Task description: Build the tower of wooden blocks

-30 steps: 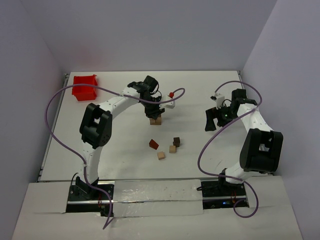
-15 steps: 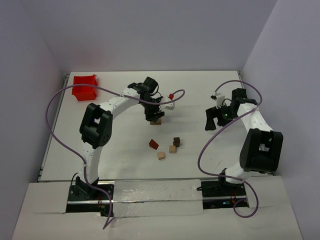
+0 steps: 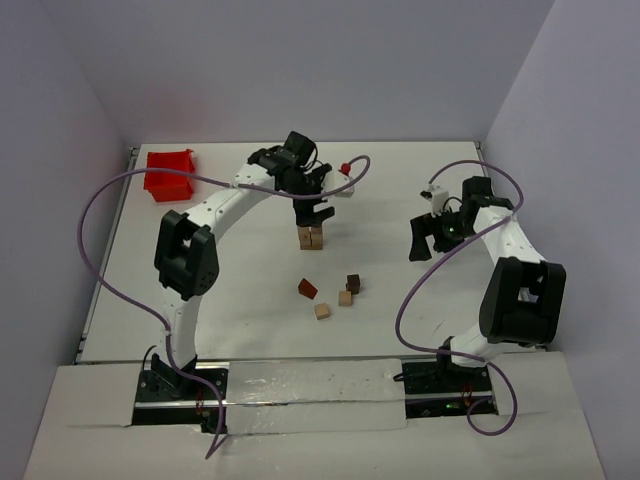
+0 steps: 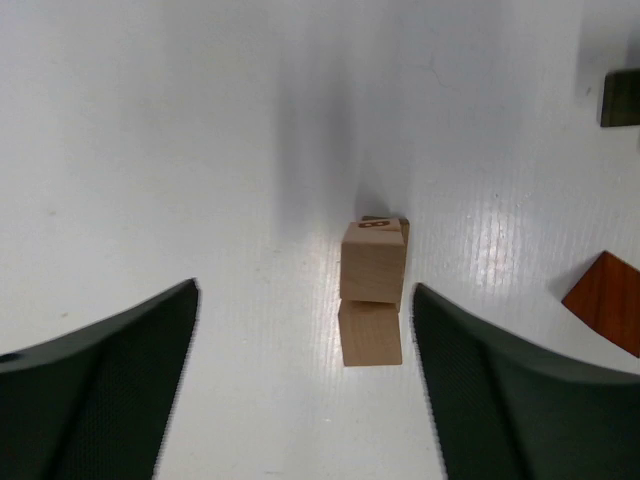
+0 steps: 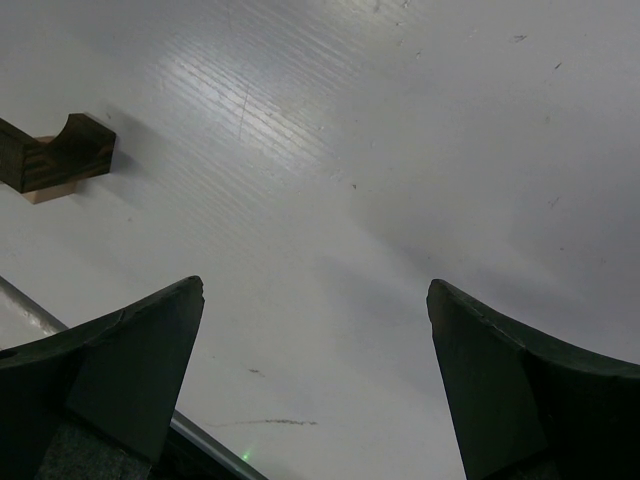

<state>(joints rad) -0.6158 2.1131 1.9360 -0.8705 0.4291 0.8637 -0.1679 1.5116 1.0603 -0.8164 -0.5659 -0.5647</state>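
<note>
I'm hovering the left gripper (image 3: 312,208), spread open and empty, above the short tower of light tan wooden cubes (image 3: 311,238) standing mid-way across the white table (image 3: 220,310). Its top cube (image 4: 373,262) is sitting slightly skewed, so a finger clipping it could topple everything. The right gripper (image 3: 428,236) is idling open, empty.

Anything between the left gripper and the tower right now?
Nothing. In the left wrist view the left gripper hangs open, its fingers apart from the wood block tower on both sides. Only bare white table shows between them and the tower.
</note>
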